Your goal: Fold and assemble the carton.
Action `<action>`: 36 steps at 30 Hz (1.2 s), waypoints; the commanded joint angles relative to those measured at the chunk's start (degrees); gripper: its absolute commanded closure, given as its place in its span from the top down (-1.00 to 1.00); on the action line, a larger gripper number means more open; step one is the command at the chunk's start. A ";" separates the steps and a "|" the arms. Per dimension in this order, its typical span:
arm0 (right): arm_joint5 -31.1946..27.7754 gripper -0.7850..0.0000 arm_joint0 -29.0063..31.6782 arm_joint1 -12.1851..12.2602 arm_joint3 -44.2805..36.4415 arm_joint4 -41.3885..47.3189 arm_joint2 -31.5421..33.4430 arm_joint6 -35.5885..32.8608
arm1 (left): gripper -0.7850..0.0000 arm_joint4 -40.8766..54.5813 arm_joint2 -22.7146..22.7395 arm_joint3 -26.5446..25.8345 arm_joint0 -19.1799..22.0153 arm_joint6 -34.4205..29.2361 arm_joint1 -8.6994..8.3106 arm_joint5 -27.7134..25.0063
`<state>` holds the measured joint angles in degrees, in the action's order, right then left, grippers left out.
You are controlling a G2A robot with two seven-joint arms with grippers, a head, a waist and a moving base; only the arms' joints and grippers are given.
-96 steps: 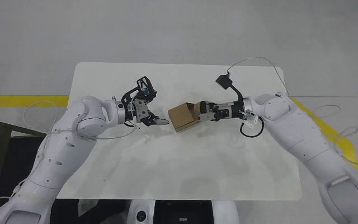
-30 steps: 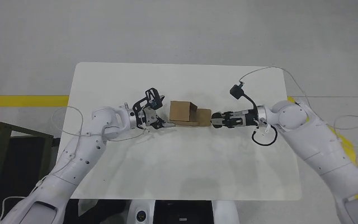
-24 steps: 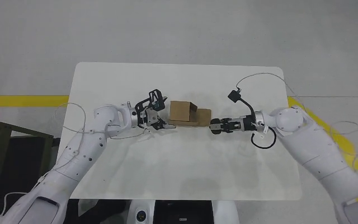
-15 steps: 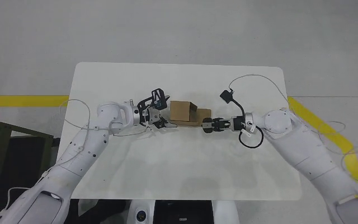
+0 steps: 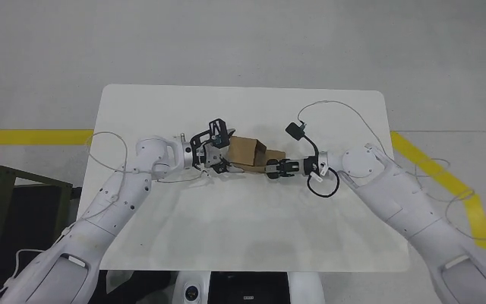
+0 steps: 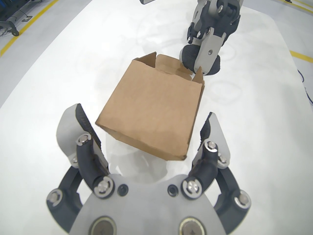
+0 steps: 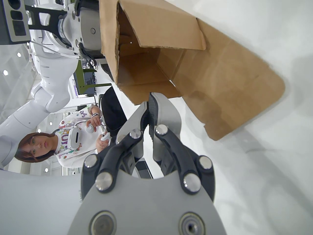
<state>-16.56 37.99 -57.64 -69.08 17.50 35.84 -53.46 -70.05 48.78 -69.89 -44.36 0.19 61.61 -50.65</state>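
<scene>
A brown carton [image 5: 244,151] lies on its side in the middle of the white table [image 5: 152,106]. Its open end faces my right gripper [image 5: 272,169], and a long flap [image 7: 232,94] lies flat on the table beside that opening. My right gripper [image 7: 150,97] is shut, its tips against the lower edge of the carton [image 7: 156,50] opening. My left gripper [image 5: 221,163] is open at the closed end. In the left wrist view, its fingers [image 6: 80,121] stand on either side of the carton [image 6: 151,108] with small gaps. The right gripper [image 6: 203,68] shows past the far end.
A cable [image 5: 342,102] loops over the table behind the right arm. Bare tabletop lies in front of and behind the carton. A yellow floor line [image 5: 45,137] runs past the table's left edge.
The right gripper, open before, backed off and has come back shut to the carton's open end. The left gripper has closed in around the other end.
</scene>
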 commanded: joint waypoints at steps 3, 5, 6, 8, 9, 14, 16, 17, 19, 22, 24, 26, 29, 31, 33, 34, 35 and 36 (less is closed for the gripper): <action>-0.38 -1.00 -0.91 -1.08 1.65 0.47 -0.35 0.07 | 1.00 0.05 -0.28 -0.06 -0.22 -0.17 0.21 -0.34; -0.62 -1.00 -1.42 -1.65 2.62 0.76 -0.50 0.00 | 1.00 0.07 -0.32 -0.10 -0.39 -0.34 0.28 -0.42; -0.73 -1.00 -1.68 -1.93 3.05 0.82 -0.60 -0.03 | 1.00 0.11 -0.31 -0.11 -0.49 -0.39 0.31 -0.45; -1.02 -1.00 -2.12 -2.50 3.99 0.90 -0.83 -0.09 | 1.00 0.02 -0.27 -0.18 -0.70 -0.61 0.35 -0.40; -1.21 -1.00 -2.31 -2.79 4.43 0.96 -0.94 -0.10 | 1.00 0.04 -0.22 -0.21 -0.81 -0.68 0.36 -0.37; -1.95 -1.00 -3.05 -4.07 6.51 1.28 -1.37 -0.58 | 1.00 0.14 0.06 -0.29 -1.29 -1.26 0.44 0.08; -2.33 -1.00 -3.36 -4.60 7.22 1.22 -1.58 -0.59 | 1.00 0.40 0.16 -0.35 -1.48 -1.51 0.50 0.27; -2.46 -1.00 -3.53 -4.88 7.60 1.23 -1.69 -0.57 | 1.00 0.48 0.18 -0.44 -1.55 -1.66 0.53 0.33; -2.80 -1.00 -3.89 -5.47 8.41 1.13 -1.96 -0.51 | 1.00 0.64 0.24 -0.58 -1.69 -1.97 0.60 0.61; -3.45 -1.00 -4.49 -6.25 9.78 0.80 -2.28 -0.83 | 1.00 0.87 0.36 -0.76 -1.91 -2.44 0.69 1.16; -4.11 -1.00 -4.89 -6.65 10.59 0.30 -2.37 -1.29 | 1.00 1.07 0.48 -0.81 -2.03 -2.70 0.75 1.36; -4.85 -1.00 -5.08 -6.82 11.22 0.47 -2.09 -2.49 | 1.00 1.26 0.63 -0.80 -2.08 -2.95 0.79 1.50; -6.16 -1.00 -4.88 -6.55 11.72 0.18 -0.87 -3.23 | 1.00 1.55 0.92 -0.73 -2.17 -3.14 0.85 1.77; -7.09 -1.00 -4.21 -5.94 11.48 -0.16 0.59 -3.32 | 1.00 1.67 1.10 -0.77 -2.27 -3.22 0.89 2.01; -7.93 -1.00 -3.15 -5.11 10.39 -0.11 2.46 -3.45 | 1.00 1.70 1.26 -0.85 -2.43 -3.25 0.92 2.27; -8.25 -1.00 -2.47 -4.59 9.65 -0.13 3.53 -3.59 | 1.00 1.71 1.32 -0.90 -2.51 -3.30 0.94 2.41; -8.56 -1.00 -1.67 -4.04 8.65 -0.10 4.66 -3.87 | 1.00 1.72 1.39 -0.96 -2.59 -3.33 0.95 2.49; -8.76 -1.00 -0.67 -3.45 7.61 0.01 5.85 -4.14 | 1.00 1.69 1.47 -1.01 -2.65 -3.36 0.97 2.64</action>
<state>-25.16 36.45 -61.63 -60.52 17.40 40.53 -57.34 -68.33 50.18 -70.85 -46.95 -3.13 62.56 -48.14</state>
